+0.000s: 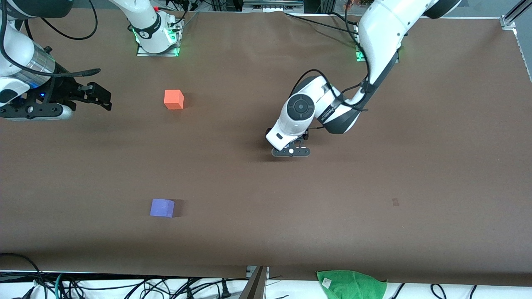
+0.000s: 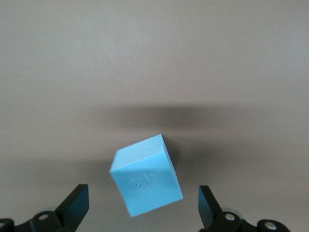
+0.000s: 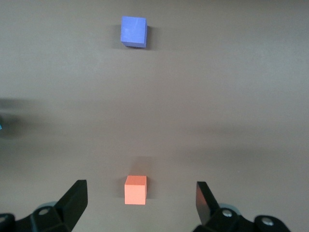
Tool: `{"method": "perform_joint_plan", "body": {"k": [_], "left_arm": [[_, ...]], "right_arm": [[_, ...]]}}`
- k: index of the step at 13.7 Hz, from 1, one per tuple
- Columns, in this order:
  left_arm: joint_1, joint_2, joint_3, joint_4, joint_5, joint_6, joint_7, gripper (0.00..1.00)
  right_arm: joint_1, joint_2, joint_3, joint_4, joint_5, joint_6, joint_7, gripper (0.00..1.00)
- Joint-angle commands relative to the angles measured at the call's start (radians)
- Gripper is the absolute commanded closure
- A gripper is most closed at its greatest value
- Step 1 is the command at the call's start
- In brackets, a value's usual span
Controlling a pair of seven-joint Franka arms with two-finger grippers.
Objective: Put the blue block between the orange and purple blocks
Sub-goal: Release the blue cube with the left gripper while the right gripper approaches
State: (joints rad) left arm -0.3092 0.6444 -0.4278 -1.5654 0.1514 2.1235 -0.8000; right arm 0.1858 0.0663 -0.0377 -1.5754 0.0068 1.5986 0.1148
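The blue block (image 2: 145, 181) lies on the brown table below the open fingers of my left gripper (image 2: 143, 194), turned at an angle to them and touching neither. In the front view my left gripper (image 1: 291, 151) is low over the table's middle and hides the block. The orange block (image 1: 173, 99) sits nearer the robots' bases; the purple block (image 1: 162, 207) sits nearer the front camera. My right gripper (image 1: 102, 96) waits open and empty in the air at the right arm's end. The right wrist view shows the orange block (image 3: 135, 189) and the purple block (image 3: 133, 31).
A green cloth (image 1: 351, 284) and cables lie along the table's edge nearest the front camera. A metal bracket (image 1: 255, 282) stands at that edge. The arm bases (image 1: 156, 37) stand along the edge farthest from the front camera.
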Motion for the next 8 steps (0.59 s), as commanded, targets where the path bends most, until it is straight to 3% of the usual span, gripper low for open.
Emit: {"method": "perform_joint_plan", "body": {"k": [1,3,6,8], "left_arm": [[0.082,-0.193,-0.006,-0.019,0.011,-0.167,-0.007,0.0],[0.123,-0.279,-0.003,0.017,0.011,-0.322,0.085,0.0],[0.212,-0.351,-0.002,0.105,0.01,-0.558,0.234,0.0],[0.298,-0.373,-0.006,0.142,0.004,-0.602,0.364,0.0]], "right_arm": [[0.001,0.012,0.01,0.012,0.007,-0.015,0.0,0.01],[0.007,0.024,0.012,0.009,0.016,0.024,-0.009,0.01],[0.066,0.197,0.01,0.026,-0.013,0.074,-0.001,0.0],[0.083,0.208,0.01,0.029,-0.013,0.067,0.0,0.0]]}}
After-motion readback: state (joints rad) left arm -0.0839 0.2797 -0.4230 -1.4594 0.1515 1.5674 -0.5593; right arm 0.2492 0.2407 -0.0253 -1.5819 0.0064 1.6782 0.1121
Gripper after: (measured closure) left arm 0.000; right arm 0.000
